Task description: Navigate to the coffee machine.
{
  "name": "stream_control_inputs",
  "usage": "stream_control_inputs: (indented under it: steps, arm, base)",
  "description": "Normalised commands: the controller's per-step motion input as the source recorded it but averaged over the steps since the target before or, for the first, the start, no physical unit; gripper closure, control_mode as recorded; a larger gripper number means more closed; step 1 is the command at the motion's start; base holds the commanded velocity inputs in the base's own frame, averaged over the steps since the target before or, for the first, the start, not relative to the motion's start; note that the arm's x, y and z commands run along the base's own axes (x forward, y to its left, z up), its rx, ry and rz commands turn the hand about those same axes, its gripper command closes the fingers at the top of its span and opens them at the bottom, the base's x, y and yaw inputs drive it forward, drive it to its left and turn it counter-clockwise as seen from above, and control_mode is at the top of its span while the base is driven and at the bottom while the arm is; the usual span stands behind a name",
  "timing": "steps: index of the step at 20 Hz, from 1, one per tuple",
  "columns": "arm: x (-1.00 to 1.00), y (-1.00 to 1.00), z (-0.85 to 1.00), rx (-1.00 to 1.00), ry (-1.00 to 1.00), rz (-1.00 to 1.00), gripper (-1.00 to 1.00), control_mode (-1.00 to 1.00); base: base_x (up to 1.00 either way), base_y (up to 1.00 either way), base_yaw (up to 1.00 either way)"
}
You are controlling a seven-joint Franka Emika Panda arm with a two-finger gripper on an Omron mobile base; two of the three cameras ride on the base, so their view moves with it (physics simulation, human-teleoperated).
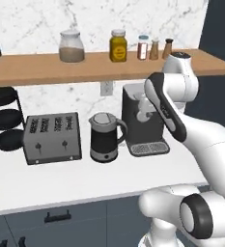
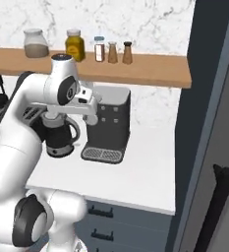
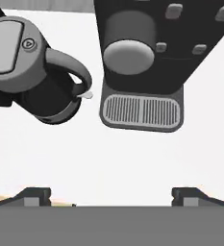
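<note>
The dark grey boxy coffee machine [image 1: 142,120] with a flat grated drip tray [image 3: 141,111] stands on the white desk [image 1: 61,181] against the marble wall, beneath the wooden shelf [image 1: 46,67]. The rounded black-and-silver kettle [image 1: 104,137] stands just beside it, next to the low slotted grey toaster [image 1: 52,138]. The hand [image 3: 111,194] hangs above the desk before the machine, fingertips [image 3: 34,194] spread wide, holding nothing.
</note>
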Motion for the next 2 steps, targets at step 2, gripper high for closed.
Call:
stream_control_inputs:
  steps: [2]
  arm:
    - [0.00, 0.00, 0.00, 0.00, 0.00, 0.00, -1.00, 1.00]
  base:
    - [0.26, -0.25, 0.24]
